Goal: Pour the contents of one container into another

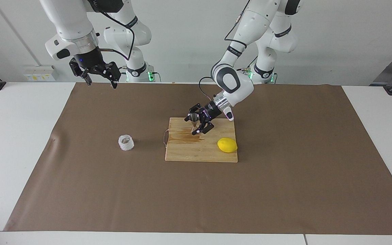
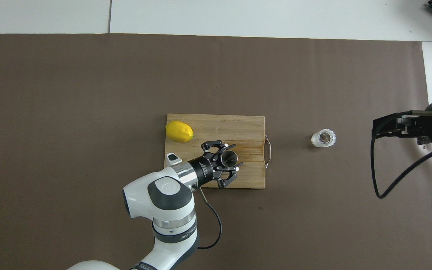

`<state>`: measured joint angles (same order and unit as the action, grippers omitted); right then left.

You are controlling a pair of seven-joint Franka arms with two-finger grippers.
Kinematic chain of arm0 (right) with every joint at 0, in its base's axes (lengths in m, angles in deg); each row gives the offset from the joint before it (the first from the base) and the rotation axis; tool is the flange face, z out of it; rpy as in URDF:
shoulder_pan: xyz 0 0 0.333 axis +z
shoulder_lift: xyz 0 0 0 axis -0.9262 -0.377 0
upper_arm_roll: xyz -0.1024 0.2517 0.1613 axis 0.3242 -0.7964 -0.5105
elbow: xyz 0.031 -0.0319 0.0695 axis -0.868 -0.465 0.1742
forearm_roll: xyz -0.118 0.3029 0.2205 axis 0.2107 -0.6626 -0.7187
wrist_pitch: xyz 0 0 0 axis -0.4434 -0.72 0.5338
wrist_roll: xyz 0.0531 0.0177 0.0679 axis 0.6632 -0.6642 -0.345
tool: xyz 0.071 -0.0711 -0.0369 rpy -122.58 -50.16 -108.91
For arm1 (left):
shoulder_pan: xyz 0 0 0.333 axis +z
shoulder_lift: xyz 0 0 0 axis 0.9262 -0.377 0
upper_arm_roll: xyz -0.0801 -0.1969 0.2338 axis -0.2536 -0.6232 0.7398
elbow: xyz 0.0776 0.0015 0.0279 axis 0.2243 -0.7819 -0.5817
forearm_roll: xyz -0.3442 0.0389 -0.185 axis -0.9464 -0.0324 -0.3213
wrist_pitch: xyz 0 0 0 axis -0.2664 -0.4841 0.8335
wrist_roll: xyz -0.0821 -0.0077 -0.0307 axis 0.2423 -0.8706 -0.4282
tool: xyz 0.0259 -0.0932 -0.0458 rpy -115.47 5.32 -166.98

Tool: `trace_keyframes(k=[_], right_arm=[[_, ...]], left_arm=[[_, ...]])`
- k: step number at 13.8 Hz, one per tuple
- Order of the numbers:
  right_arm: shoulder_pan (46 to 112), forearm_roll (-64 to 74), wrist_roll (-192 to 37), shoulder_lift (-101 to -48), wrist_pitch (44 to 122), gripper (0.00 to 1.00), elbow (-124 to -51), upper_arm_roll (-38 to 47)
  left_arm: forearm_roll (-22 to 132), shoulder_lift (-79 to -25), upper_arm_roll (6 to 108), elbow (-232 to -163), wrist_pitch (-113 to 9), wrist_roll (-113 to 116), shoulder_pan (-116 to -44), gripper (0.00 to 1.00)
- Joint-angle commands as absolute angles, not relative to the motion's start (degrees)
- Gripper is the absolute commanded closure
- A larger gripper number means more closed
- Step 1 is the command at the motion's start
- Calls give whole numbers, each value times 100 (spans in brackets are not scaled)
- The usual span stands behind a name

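L gripper point(image 1: 196, 124) is hanging at the jigger point(image 1: 193, 119) on the board point(image 1: 201, 149), fingers spread, pinching nothing. Cup point(image 1: 126, 142) is sitting upright toward R arm's end; R gripper point(image 1: 100, 80), fingers spread, is waiting. Pour looks done.

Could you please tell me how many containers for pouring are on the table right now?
2: the steel jigger upright on the cutting board, and the white crinkly cup on the brown mat toward the right arm's end. None seems hidden.
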<state>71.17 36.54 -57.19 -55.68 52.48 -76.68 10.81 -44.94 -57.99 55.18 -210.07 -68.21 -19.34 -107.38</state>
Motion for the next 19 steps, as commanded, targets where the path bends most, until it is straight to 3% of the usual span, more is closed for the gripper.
trace_keyframes(k=[1, 12, 19], right_arm=[[7040, 3573, -5870, -5508, 5191, 0, -7699, 1046], [7040, 3582, -5870, -5508, 5191, 0, -7699, 1046], [7040, 3582, -5862, -5508, 5191, 0, -7699, 1046]], left_arm=[[-4516, -5723, 5535, -21044, -7061, -1832, -10784, 0], [-3516, -5038, 5535, -21834, -7193, -1594, -10802, 0], [-2803, -4634, 5535, -22212, -6482, -1629, -10196, 0]])
